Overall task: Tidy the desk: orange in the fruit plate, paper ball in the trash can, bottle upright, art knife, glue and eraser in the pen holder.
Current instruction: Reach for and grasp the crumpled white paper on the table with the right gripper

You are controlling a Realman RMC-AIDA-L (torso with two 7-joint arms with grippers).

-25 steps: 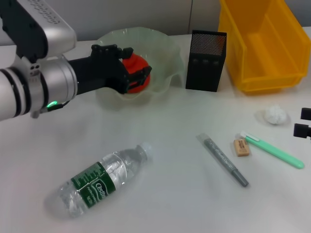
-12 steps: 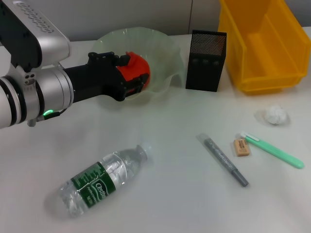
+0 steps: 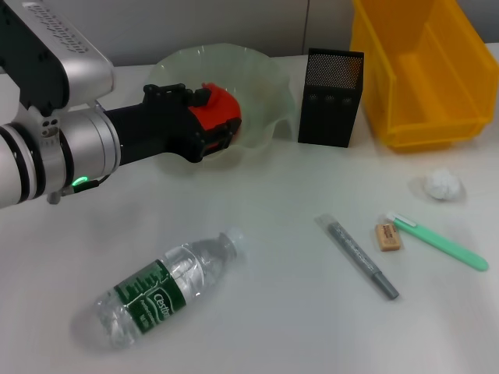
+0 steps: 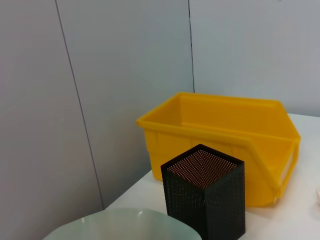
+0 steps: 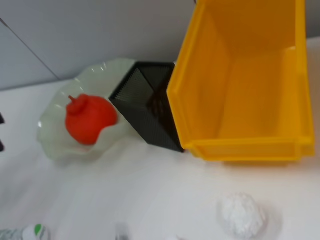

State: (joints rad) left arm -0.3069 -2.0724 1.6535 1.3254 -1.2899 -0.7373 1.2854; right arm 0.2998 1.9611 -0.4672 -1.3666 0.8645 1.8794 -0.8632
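Note:
The orange [image 3: 224, 107] [image 5: 89, 119] sits in the pale-green fruit plate [image 3: 269, 82] [image 5: 52, 147]. My left gripper [image 3: 204, 118] is open at the plate's near-left rim, beside the orange. The bottle [image 3: 160, 290] lies on its side at the front left. The paper ball [image 3: 443, 185] [image 5: 242, 215] rests on the table in front of the yellow trash can [image 3: 425, 74] [image 5: 240, 75]. A grey glue stick [image 3: 359, 257], the tan eraser [image 3: 387, 237] and a green art knife [image 3: 440, 241] lie at the front right. The black mesh pen holder [image 3: 331, 97] [image 4: 205, 197] stands between plate and trash can. My right gripper is out of view.
A grey wall panel runs along the back of the white table. The trash can [image 4: 225, 135] and the plate's rim [image 4: 125, 225] flank the pen holder closely. Open table lies between the bottle and the glue stick.
My left gripper stayed open at the orange and shifted only a little. The orange stayed in the plate. The right gripper left the head view's right edge.

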